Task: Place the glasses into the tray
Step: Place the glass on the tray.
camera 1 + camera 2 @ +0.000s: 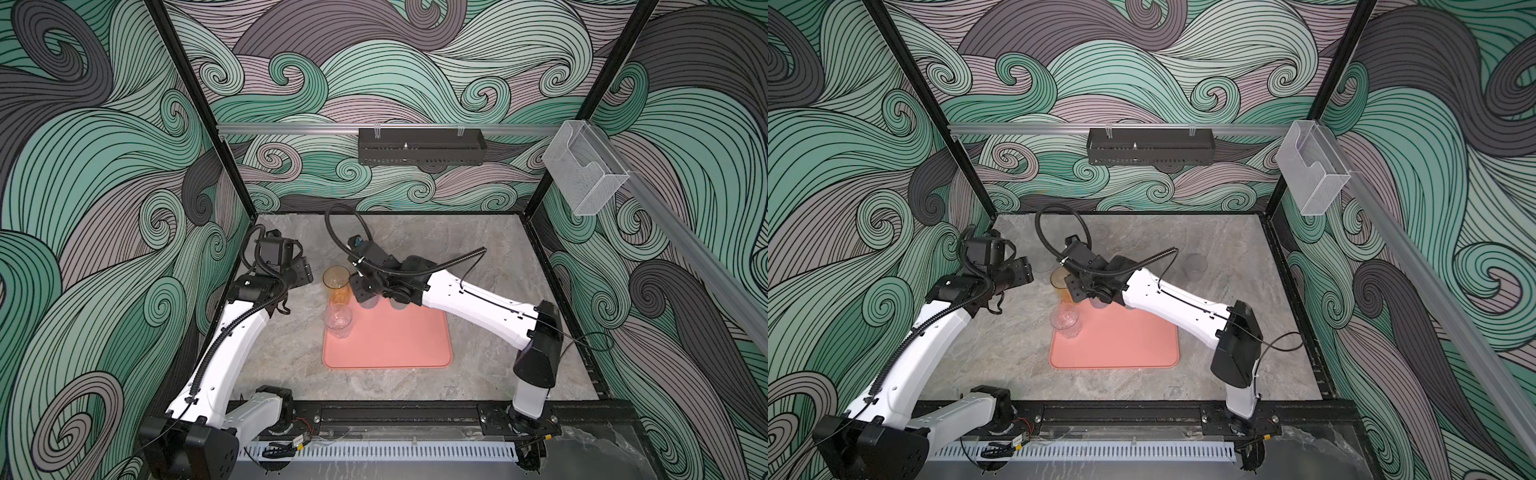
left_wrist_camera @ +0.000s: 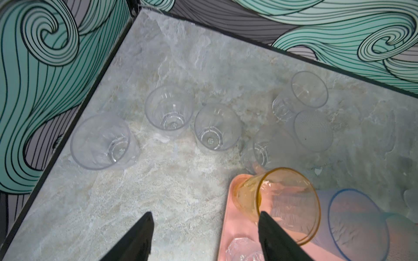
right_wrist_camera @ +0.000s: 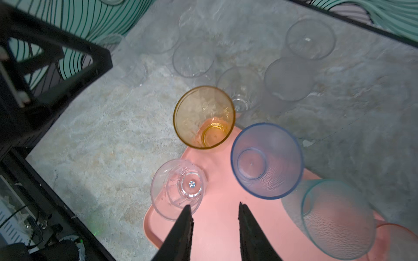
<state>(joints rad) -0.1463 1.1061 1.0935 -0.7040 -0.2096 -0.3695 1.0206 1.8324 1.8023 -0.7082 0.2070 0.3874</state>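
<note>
Quick status from me. My right claw (image 3: 214, 205) is hanging over the pink tray (image 1: 386, 347) with its two fingers spread apart. Nothing is sitting between them, only bare tray showing through the gap, so it's released and not grasping anything. In both top views that arm is reaching in from the right of the frame and covering the tray's upper edge.

My left claw (image 2: 205, 214) is standing wide open and empty too, hovering over the grey table (image 1: 478, 257). In a top view it's sitting left of centre, just left of the amber glass (image 1: 336, 282).

Now the glasses. The tray is lying flat a bit below the middle of the frame in both top views. The amber glass is standing upright at the tray's upper left corner. A short clear glass (image 1: 338, 320) is standing just below it along the tray's left edge.

My right wrist camera is also showing a blue-violet glass (image 3: 267, 160) and a teal glass (image 3: 337, 219) upright on the tray, side by side. There's a sliver of a reddish glass (image 3: 398, 235) next to the teal one, but I can't tell much about it. My arm is hiding those three in the top views.

The other clear glasses (image 2: 168, 110) are sitting upright on the table beyond the tray.
</note>
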